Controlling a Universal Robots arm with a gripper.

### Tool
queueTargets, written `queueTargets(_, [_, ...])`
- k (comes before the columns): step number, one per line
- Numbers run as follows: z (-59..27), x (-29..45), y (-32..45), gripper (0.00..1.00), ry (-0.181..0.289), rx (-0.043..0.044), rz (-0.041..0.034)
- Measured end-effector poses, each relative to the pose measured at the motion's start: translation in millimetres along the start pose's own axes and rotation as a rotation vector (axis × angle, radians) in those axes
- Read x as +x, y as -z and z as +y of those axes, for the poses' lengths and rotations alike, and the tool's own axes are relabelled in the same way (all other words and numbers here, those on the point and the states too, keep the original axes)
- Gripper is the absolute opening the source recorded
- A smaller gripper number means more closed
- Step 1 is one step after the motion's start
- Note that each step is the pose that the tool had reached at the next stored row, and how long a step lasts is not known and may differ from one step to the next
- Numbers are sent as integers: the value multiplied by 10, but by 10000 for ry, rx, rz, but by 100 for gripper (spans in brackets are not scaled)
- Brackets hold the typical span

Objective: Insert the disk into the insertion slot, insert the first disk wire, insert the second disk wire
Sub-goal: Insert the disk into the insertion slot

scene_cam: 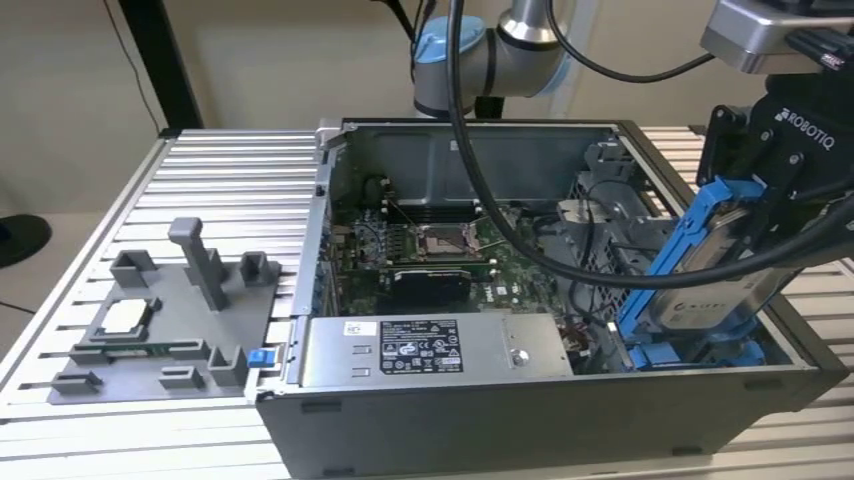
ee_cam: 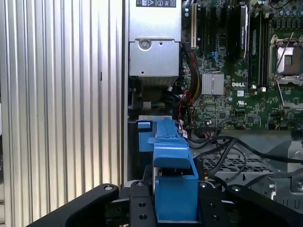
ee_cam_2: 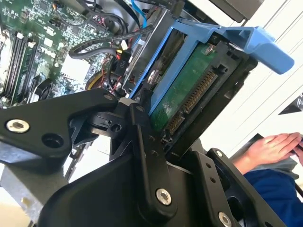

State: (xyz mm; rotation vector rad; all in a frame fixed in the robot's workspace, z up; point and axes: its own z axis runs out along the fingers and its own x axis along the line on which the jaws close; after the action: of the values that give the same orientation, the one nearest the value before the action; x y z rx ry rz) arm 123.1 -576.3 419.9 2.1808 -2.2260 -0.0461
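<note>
1. case (scene_cam: 534,425): open computer case on your slatted table (scene_cam: 227,170); its dark wall sits nearest in the exterior view.
2. fixture tray (scene_cam: 147,330): grey plastic, on the table at the exterior view's left, apart from the case.
3. power-supply box (scene_cam: 414,348): grey, labelled, just behind that near wall.
4. insertion slot (scene_cam: 687,352): bay with blue rails in the case's near corner, at the exterior view's right.
5. disk (scene_cam: 717,300): silver body in a blue carrier (scene_cam: 678,250), standing tilted. its lower end is down among the slot's rails and its upper end leans up toward the exterior view's right (not lying flat in the bay). the second wrist view shows you its green circuit side.
6. gripper (scene_cam: 754,215): yours, clenched on the disk, with black fingers (ee_cam: 139,205) pressed to either side of the carrier.
7. motherboard (scene_cam: 427,250): farther in, crossed by black cables (scene_cam: 534,250).
8. arm (scene_cam: 454,45): blue-capped joint behind the case's far wall.
9. hand (ee_cam_2: 272,146): a person's, beyond the disk in the second wrist view, beside a blue sleeve (ee_cam_2: 270,189).
</note>
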Motion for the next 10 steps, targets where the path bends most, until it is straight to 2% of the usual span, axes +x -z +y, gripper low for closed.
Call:
queueTargets(7, [-8,0,-10,0,6,7,-152])
queueTargets(10, [-12,-1,-11,0,24,39,-236])
